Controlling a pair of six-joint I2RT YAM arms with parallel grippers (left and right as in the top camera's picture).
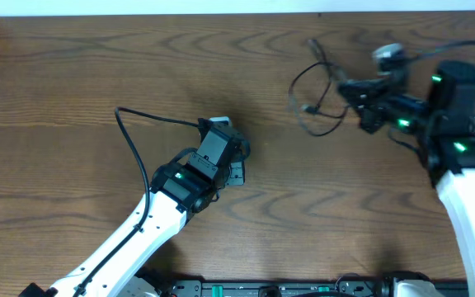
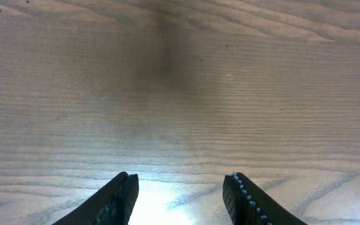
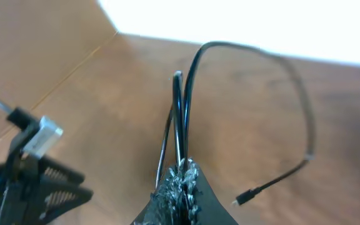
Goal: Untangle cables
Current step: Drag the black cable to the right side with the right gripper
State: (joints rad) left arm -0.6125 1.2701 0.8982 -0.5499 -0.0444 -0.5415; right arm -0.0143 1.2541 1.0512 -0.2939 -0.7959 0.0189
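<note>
Step judged: early separation | your right gripper (image 3: pixel 180 182) pinched the black cable (image 3: pixel 306 119) | your left gripper (image 2: pixel 180 182) stood part open, empty, over table (image 2: pixel 180 75) | next likely needed right carrying that cable.

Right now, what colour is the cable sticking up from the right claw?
The cable is black, clearest in the right wrist view.

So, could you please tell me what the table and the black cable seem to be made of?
Table: probably wood or a wood-look laminate; brown, fairly matte, with fine grain lines and a soft glare patch. Black cable: likely a plastic or rubber jacket; smooth, slightly shiny, and it bends into a loose loop.
</note>
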